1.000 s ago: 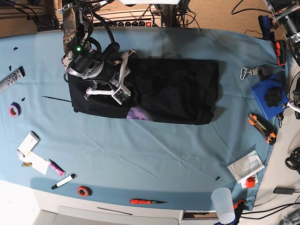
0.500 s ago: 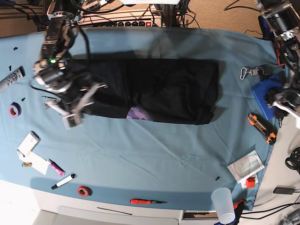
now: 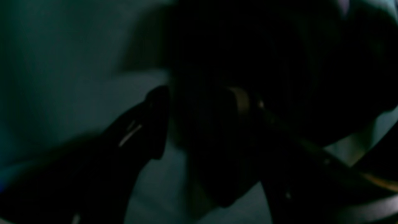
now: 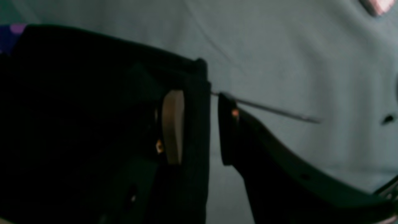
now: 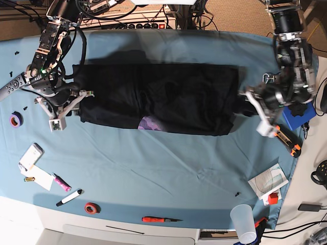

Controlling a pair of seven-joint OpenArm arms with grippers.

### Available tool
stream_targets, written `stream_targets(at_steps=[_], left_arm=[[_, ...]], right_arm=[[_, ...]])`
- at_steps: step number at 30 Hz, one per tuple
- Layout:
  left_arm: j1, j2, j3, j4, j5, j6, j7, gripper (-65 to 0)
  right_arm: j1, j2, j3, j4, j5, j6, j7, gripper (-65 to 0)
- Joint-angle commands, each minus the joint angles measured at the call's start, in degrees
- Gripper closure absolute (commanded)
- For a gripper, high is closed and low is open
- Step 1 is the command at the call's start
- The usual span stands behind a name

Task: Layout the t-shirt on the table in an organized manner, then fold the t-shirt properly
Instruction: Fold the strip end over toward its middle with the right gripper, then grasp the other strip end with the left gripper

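The black t-shirt (image 5: 173,97) lies on the light blue table (image 5: 168,168) as a long flat rectangle, with a bit of purple print (image 5: 150,123) at its near edge. My right gripper (image 5: 70,108) is at the shirt's left end. In the right wrist view its jaws (image 4: 199,96) are open, with the shirt's edge (image 4: 93,109) between them and a gap beside one finger. My left gripper (image 5: 250,109) is at the shirt's right end. The left wrist view is dark and blurred: the jaws (image 3: 200,96) stand apart with black fabric (image 3: 264,46) between them.
A remote (image 5: 11,86), purple tape (image 5: 16,119), a phone (image 5: 30,155), markers (image 5: 69,197) and red tape (image 5: 92,207) lie at the left. A blue box (image 5: 294,104), an orange cutter (image 5: 286,139), a cup (image 5: 244,222) and a red tool (image 5: 159,220) lie right and front.
My right gripper has moved off the shirt's top down to its left edge. My left arm has swung in from the far right to the shirt's right edge. The shirt lies unchanged.
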Motion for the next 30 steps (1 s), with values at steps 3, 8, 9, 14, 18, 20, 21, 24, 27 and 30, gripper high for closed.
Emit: stream_targets(at_steps=[3,8,9,14,18,20,21,24,27,30], left_arm=[[-1.0,-0.9,4.4,0.9,3.7,3.3,-2.1,-31.3],[-1.0,-0.9,8.3,0.9,12.2,8.1,-4.7,-31.8],[-1.0,-0.9,8.5,0.9,12.5,8.7,-4.7,-31.8],[-1.0,-0.8,8.5,0.1,10.9,9.3,-3.2,-31.8],[-1.0,1.2,8.5,0.1,6.6,8.9,-0.6,-31.8],[-1.0,2.9,8.5,0.1,5.3,8.8,-0.5,-31.8],[-1.0,3.7,8.5,0.1,5.1,8.8,-0.6,-31.8],[-1.0,5.7,8.5,0.1,5.1,8.9,-0.9,-31.8],[-1.0,6.8,8.5,0.1,5.0,8.9,-1.3,-31.8],[-1.0,7.0,8.5,0.1,5.7,8.9,-2.6,-29.7]], right_arm=[[0.8,0.7,0.2,-1.5,-0.2,-0.2,1.0,-18.9],[0.8,1.0,0.2,-1.7,-1.4,-0.2,1.0,-18.9],[0.8,1.0,0.2,-1.7,-1.4,-0.2,1.0,-18.9],[0.8,1.0,0.2,-1.7,-1.4,-0.2,1.0,-18.9],[0.8,1.0,0.2,-1.7,-1.4,-0.2,1.0,-18.9],[0.8,1.0,0.2,-1.7,-1.4,-0.2,1.0,-18.9],[0.8,1.0,0.2,-1.7,-1.4,-0.2,1.0,-18.9],[0.8,1.0,0.2,-1.7,-1.4,-0.2,0.9,-18.9],[0.8,1.0,0.2,-1.7,-1.4,-0.2,0.8,-18.9],[0.8,1.0,0.2,-1.7,-1.4,-0.2,0.7,-18.9]])
